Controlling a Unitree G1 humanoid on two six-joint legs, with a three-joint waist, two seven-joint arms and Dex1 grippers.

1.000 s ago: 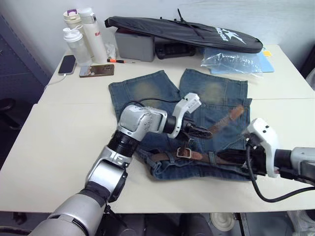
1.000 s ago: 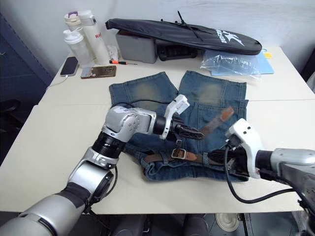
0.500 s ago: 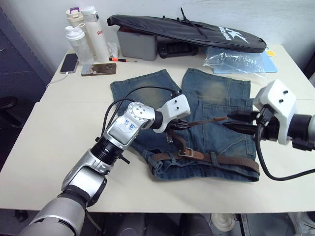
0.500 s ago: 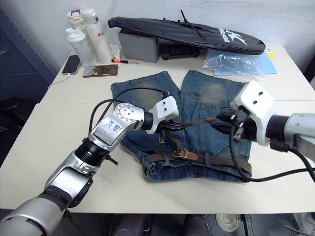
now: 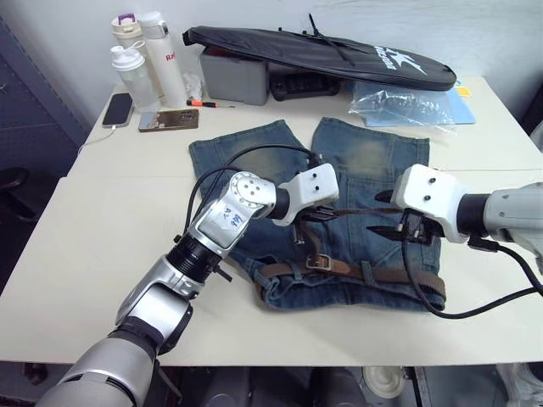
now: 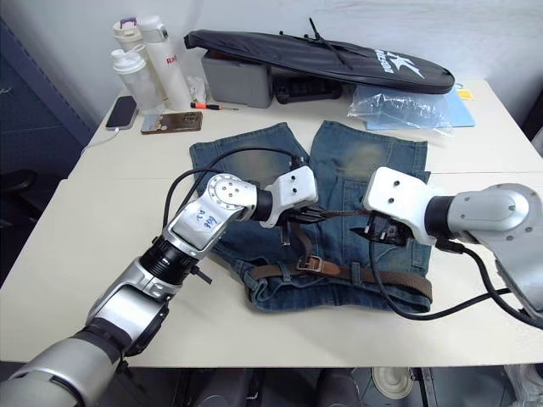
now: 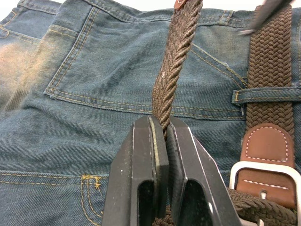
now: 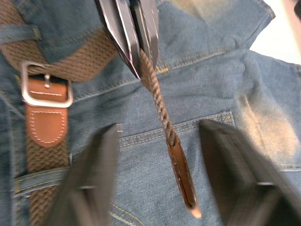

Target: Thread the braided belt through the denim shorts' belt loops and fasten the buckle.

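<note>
Lying flat in the middle of the frame, the denim shorts [image 5: 339,212] carry the braided belt [image 5: 399,275] along the waistband at lower centre, under a belt loop [image 7: 263,95], with the buckle [image 5: 318,263] just left of middle. The left gripper [image 5: 329,212], at centre, is clenched on the belt's free braided length, held edge-on above the denim. The right gripper [image 5: 386,214], right of centre, has its fingers spread wide on either side of the leather tip [image 8: 181,174].
</note>
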